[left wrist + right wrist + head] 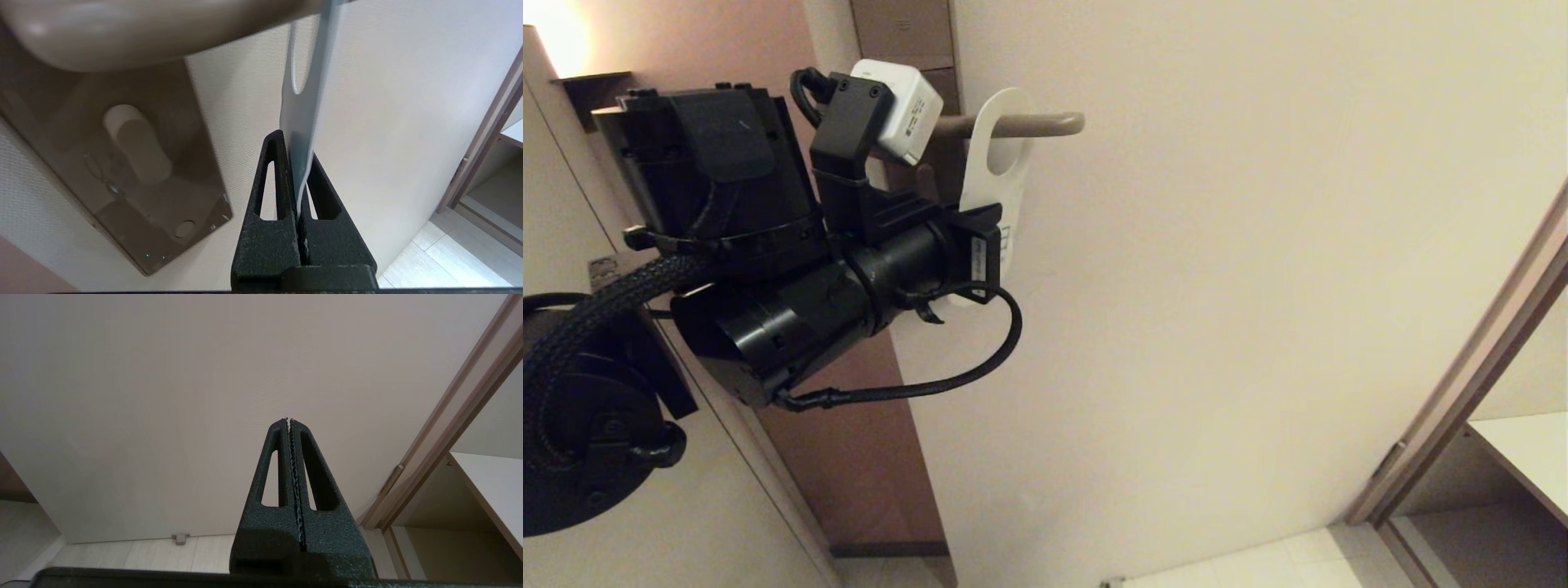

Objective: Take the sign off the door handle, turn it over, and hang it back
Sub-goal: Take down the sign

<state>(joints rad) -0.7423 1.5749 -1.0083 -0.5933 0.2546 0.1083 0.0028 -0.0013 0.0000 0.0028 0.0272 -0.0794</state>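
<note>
On the door handle (pixel 1021 125), left gripper (pixel 300 163) apparently pinches the sign (pixel 1001 175).

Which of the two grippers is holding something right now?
The left gripper, clamped on the sign hanging from the door handle; the right gripper is shut on nothing.

black arm (pixel 768 269), braided cable (pixel 596 314)

Pale door (pixel 1217 327) fills most of view. Door frame (pixel 1462 392) slants just right of door. White shelf (pixel 1527 457) beyond frame. Tiled floor (pixel 1258 563) below door; small doorstop (pixel 180 538) at door's bottom edge.
</note>
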